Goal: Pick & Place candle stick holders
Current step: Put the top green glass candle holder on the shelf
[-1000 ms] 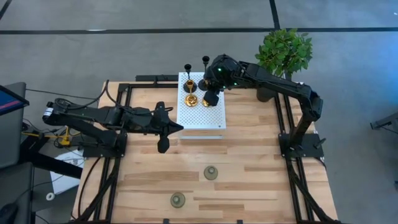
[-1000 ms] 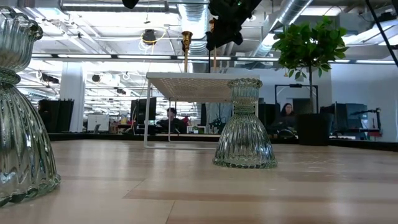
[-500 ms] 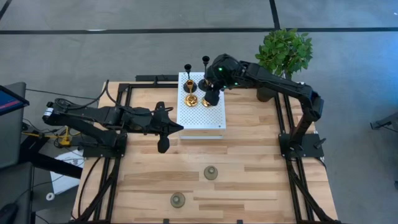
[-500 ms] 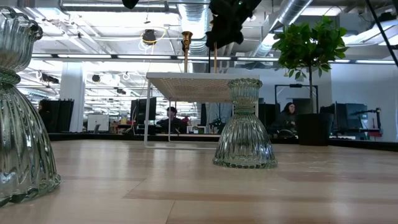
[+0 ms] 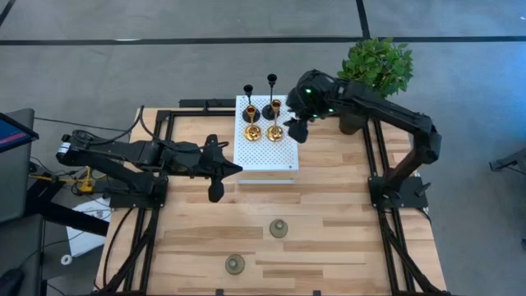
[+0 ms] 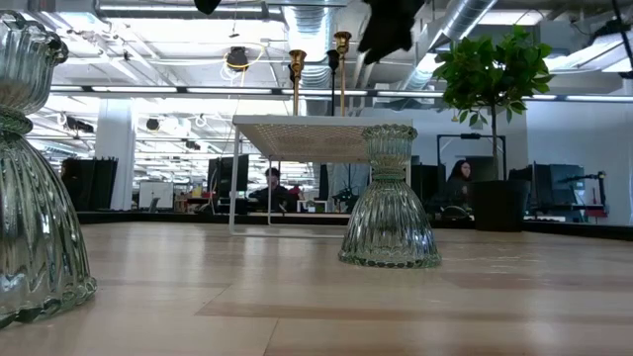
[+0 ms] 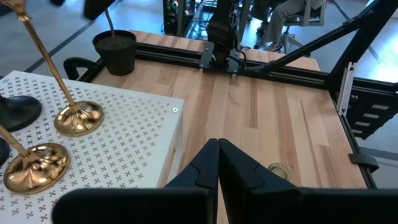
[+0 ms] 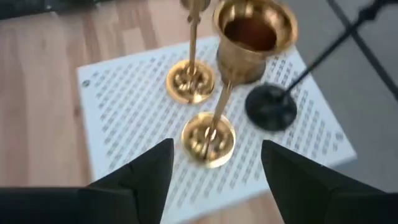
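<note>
A white perforated platform (image 5: 267, 152) at the table's far middle bears two gold candle stick holders (image 5: 251, 131) (image 5: 275, 130) and two thin black ones (image 5: 248, 92) (image 5: 272, 82), all standing on their round bases. My right gripper (image 5: 297, 129) hovers open just right of the nearer gold holder (image 8: 209, 138), touching nothing; the wrist view shows its fingers apart above the platform's edge. Two squat grey-green glass holders (image 5: 279, 228) (image 5: 235, 264) stand upright on the wood near the front. My left gripper (image 5: 216, 170) waits shut, left of the platform.
A potted plant (image 5: 376, 66) stands at the far right corner, close behind my right arm. Bare wood (image 5: 345, 205) lies between the platform and the glass holders. People sit at desks in the room beyond (image 6: 460, 183).
My right gripper has let go of the right gold holder, which now stands alone on the platform. It has then drawn off toward the table's right edge and a little upward.
</note>
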You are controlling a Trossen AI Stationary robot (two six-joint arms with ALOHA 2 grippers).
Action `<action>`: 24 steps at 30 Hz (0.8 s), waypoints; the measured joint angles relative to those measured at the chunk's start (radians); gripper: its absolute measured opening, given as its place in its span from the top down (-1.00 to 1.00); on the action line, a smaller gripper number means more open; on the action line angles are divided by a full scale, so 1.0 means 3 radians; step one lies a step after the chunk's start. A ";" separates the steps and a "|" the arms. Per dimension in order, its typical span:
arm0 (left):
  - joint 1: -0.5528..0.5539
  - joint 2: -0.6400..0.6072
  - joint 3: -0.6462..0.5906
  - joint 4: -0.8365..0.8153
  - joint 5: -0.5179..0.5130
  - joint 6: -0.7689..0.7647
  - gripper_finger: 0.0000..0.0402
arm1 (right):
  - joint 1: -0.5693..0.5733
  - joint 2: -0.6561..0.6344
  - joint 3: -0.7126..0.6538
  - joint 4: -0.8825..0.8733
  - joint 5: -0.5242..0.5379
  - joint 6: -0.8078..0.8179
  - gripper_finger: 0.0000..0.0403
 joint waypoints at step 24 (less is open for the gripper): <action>-0.0061 -0.0002 0.0000 -0.0001 0.0026 0.0001 0.96 | 0.1204 -0.0431 0.0000 -0.1047 -0.0370 0.1176 0.60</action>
